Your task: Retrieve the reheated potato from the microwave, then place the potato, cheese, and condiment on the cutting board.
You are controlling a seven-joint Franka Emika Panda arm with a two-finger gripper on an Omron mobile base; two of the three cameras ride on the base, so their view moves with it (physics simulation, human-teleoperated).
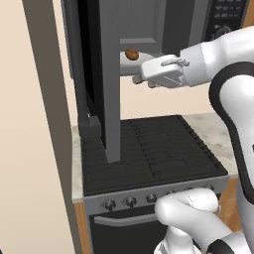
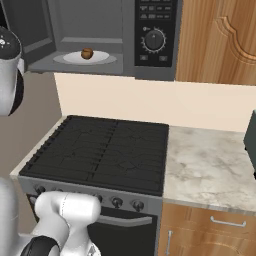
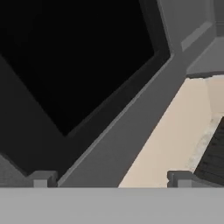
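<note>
Sitting on a pale round plate inside the open microwave, the potato is a small brown lump near the middle of the grey cavity floor, above the black stove. From the left base view the potato peeks out just past the edge of the swung-open microwave door, which hangs edge-on over the stove's left side. The white arm reaches in from the right at the level of the cavity opening, and in that view its hand appears just right of and slightly below the potato; the gripper sits near the door's edge, well out in front of the microwave, away from the potato, with nothing between its fingers. In the hand view the two grey fingertips stand wide apart at the bottom of the picture, so the gripper is released and holds nothing. That view looks along the dark glass of the door and its grey frame, with a strip of cream wall and a corner of the stove grate at the right; the potato is not between the fingertips there. The microwave's control panel with its round dial lies to the right of the cavity, beside a wooden cabinet. A marbled bench runs to the right of the stove.
</note>
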